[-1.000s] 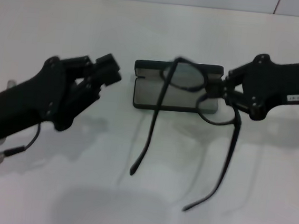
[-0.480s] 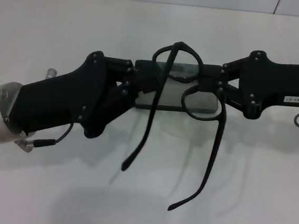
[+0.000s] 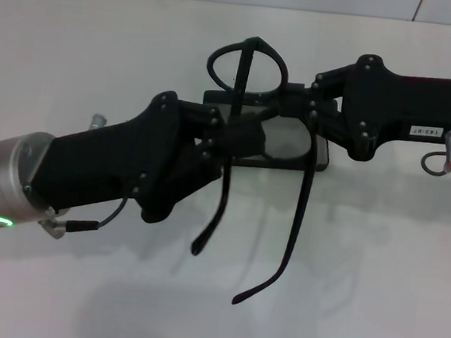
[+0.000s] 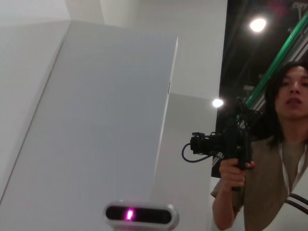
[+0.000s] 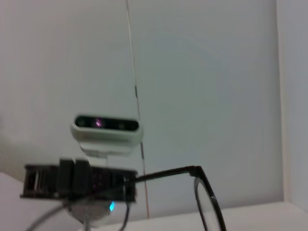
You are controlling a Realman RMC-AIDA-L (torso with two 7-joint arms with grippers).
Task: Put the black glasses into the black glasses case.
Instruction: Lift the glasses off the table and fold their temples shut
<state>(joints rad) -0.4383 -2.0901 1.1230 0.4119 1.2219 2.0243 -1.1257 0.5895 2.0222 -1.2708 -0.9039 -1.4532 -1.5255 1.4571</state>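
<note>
The black glasses hang unfolded above the table, lenses up and both slim temple arms pointing down toward the front. My right gripper comes in from the right and is shut on the frame between the two lenses. My left gripper reaches in from the left, right against the left temple arm nearly halfway down from its hinge. The black glasses case lies open on the table beneath both grippers, mostly covered by them. In the right wrist view one lens rim and temple show close up.
The white table runs to a tiled wall at the back. The left wrist view looks upward at a person holding a camera and at the robot's right wrist camera.
The left arm has swung right from beside the case to the left temple arm. The right gripper has carried the glasses left and slightly back over the case.
</note>
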